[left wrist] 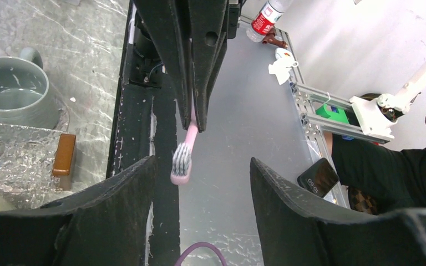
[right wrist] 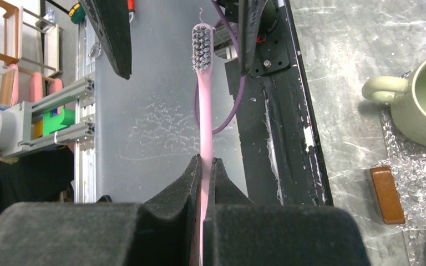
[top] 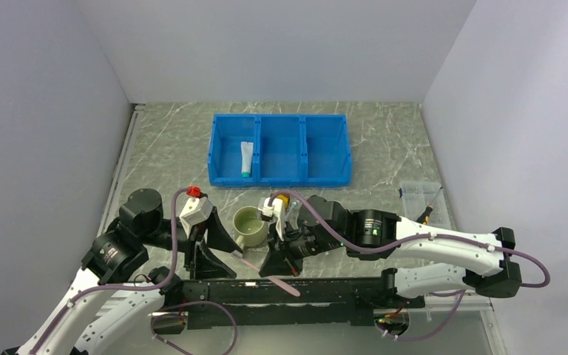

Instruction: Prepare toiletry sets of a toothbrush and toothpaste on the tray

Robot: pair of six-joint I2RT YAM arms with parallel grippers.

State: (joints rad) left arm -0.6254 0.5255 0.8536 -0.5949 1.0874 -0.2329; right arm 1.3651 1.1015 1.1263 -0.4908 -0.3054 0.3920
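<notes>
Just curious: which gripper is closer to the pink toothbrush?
Right. The right gripper clamps the pink toothbrush; the left gripper is open around its bristle end, not touching.

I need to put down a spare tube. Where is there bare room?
Bare marble: left of the blue bin, and right of it beyond the clear box. The bin's middle and right compartments are empty. Crowded: around the mug, where the left pincer and right pincer meet at the pink toothbrush.

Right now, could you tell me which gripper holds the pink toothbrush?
The right gripper: its jaws are shut on the toothbrush handle, while the left gripper has its jaws open around the bristles.
</notes>
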